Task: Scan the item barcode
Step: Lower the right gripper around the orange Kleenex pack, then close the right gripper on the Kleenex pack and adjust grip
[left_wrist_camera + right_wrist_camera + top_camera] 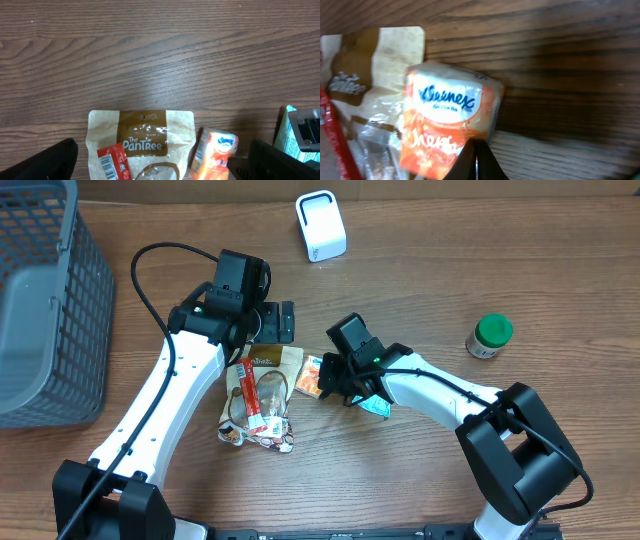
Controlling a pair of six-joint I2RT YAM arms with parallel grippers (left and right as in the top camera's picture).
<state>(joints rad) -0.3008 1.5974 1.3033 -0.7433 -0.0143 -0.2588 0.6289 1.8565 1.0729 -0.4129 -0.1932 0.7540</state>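
An orange Kleenex tissue pack (310, 377) (451, 127) lies tilted against the edge of a tan PanTree pouch (268, 362) (142, 137). My right gripper (330, 383) (476, 161) is shut, its tips at the pack's near edge, with nothing between them. My left gripper (272, 323) (162, 167) hangs open above the pouch's top, one finger on each side, holding nothing. The pack (214, 155) looks blurred in the left wrist view. The white barcode scanner (320, 225) stands at the back of the table.
A red sachet (248, 395) (112, 162) with a barcode and a clear wrapper (270, 395) lie on the pouch. A teal packet (376, 406) (296, 134) sits under the right arm. A green-lidded jar (490, 335) stands far right, a grey basket (45, 300) far left.
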